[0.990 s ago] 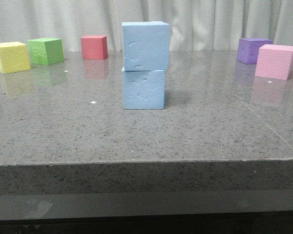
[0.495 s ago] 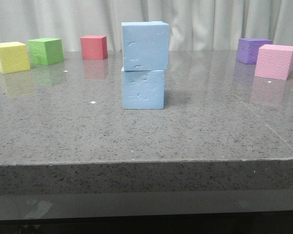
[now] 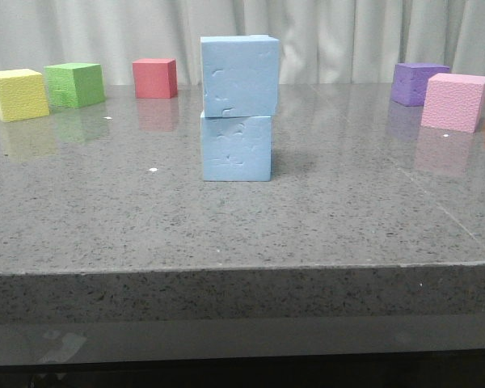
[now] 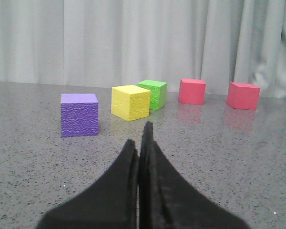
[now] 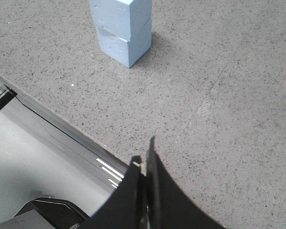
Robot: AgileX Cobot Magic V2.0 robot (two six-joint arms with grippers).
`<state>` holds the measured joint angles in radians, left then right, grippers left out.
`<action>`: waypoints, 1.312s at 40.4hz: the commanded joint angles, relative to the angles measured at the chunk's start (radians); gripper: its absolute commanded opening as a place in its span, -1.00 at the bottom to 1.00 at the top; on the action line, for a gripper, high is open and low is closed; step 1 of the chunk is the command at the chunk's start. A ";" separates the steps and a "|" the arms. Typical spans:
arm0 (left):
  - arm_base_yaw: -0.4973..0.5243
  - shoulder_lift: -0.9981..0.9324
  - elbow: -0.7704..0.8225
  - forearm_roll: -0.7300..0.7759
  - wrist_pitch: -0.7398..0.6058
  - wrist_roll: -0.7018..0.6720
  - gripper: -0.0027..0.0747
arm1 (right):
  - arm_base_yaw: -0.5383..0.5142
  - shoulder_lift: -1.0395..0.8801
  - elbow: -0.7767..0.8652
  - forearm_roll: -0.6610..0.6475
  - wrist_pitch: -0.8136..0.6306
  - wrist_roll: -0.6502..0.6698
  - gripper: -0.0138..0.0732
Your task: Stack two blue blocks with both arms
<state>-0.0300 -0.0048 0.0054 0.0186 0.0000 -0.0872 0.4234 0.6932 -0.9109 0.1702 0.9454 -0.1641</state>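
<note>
Nothing is being changed from a second ago: the upper blue block (image 3: 239, 76) is still being carried squarely by the lower blue block (image 3: 236, 148) at the frame's centre (stacking looks finished), both the left tool (image 4: 139, 143) and right tool (image 5: 144, 164) being held closed on nothing.

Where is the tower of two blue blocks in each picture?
Front view: the two blue blocks stand stacked mid-table, left of the pink cube.
Left wrist view: not in it.
Right wrist view: the stack is at the top edge, partly cropped.
Shared landmark: the grey speckled table.

Blue stack (image 3: 237, 109) sits alone mid table (image 3: 226, 218), open all round; other cubes hug the back edge.
</note>
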 commanded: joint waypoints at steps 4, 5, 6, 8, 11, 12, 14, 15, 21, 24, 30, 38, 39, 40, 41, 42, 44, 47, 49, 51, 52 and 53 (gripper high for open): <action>0.003 -0.018 0.001 0.003 -0.077 -0.011 -0.98 | -0.005 0.006 -0.023 -0.002 -0.061 -0.002 -0.96; 0.003 -0.018 0.001 0.003 -0.077 -0.011 -0.98 | -0.005 0.006 -0.023 -0.002 -0.061 -0.002 -0.96; 0.003 -0.018 0.001 0.003 -0.077 -0.011 -0.98 | -0.005 0.006 -0.023 -0.002 -0.061 -0.002 -0.96; 0.003 -0.018 0.001 0.003 -0.077 -0.011 -0.98 | -0.005 0.006 -0.023 -0.002 -0.061 -0.002 -0.96; 0.011 -0.022 0.001 0.003 -0.076 -0.011 -0.98 | -0.005 0.006 -0.023 -0.002 -0.062 -0.002 -0.96; 0.014 -0.022 0.001 0.003 -0.076 -0.011 -0.98 | -0.005 0.005 -0.023 -0.002 -0.061 -0.002 -0.96; 0.023 -0.022 0.001 0.003 -0.076 -0.011 -0.98 | -0.005 0.005 -0.023 -0.002 -0.061 -0.002 -0.96; 0.023 -0.022 0.001 0.003 -0.076 -0.011 -0.98 | -0.005 0.005 -0.023 -0.002 -0.061 -0.002 -0.96; 0.020 -0.022 0.001 0.003 -0.076 -0.011 -0.98 | -0.005 0.005 -0.023 -0.002 -0.061 -0.002 -0.96; 0.020 -0.020 0.001 0.003 -0.076 -0.011 -0.98 | -0.005 0.005 -0.023 -0.002 -0.061 -0.002 -0.96; 0.020 -0.018 0.001 0.003 -0.076 -0.011 -0.98 | -0.005 0.005 -0.023 -0.002 -0.061 -0.002 -0.96; 0.020 -0.018 0.001 0.003 -0.076 -0.011 -0.98 | -0.005 0.005 -0.023 -0.002 -0.061 -0.002 -0.96; 0.020 -0.018 0.001 0.003 -0.076 -0.011 -0.98 | -0.005 0.005 -0.023 -0.002 -0.061 -0.002 -0.96; 0.020 -0.018 0.001 0.003 -0.076 -0.011 -0.98 | -0.005 0.005 -0.023 -0.002 -0.061 -0.002 -0.96; 0.020 -0.018 0.001 0.003 -0.076 -0.011 -0.98 | -0.005 0.005 -0.023 -0.002 -0.061 -0.002 -0.96; 0.020 -0.018 0.001 0.003 -0.076 -0.011 -0.98 | -0.005 0.005 -0.023 -0.002 -0.061 -0.002 -0.96; 0.020 -0.018 0.001 0.003 -0.076 -0.011 -0.98 | -0.005 0.005 -0.023 -0.002 -0.061 -0.002 -0.96; 0.020 -0.018 0.001 0.003 -0.076 -0.011 -0.98 | -0.005 0.005 -0.023 -0.002 -0.061 -0.002 -0.96; 0.020 -0.018 0.001 0.003 -0.076 -0.011 -0.98 | -0.005 0.005 -0.023 -0.002 -0.061 -0.002 -0.96; 0.020 -0.018 0.001 0.003 -0.076 -0.011 -0.98 | -0.005 0.005 -0.023 -0.002 -0.061 -0.002 -0.96; 0.020 -0.018 0.001 0.003 -0.076 -0.011 -0.98 | -0.005 0.005 -0.023 -0.002 -0.061 -0.002 -0.96; 0.020 -0.018 0.001 0.003 -0.076 -0.011 -0.98 | -0.005 0.005 -0.023 -0.002 -0.061 -0.002 -0.96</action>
<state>-0.0100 -0.0048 0.0054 0.0202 0.0000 -0.0872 0.4234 0.6932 -0.9109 0.1702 0.9472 -0.1641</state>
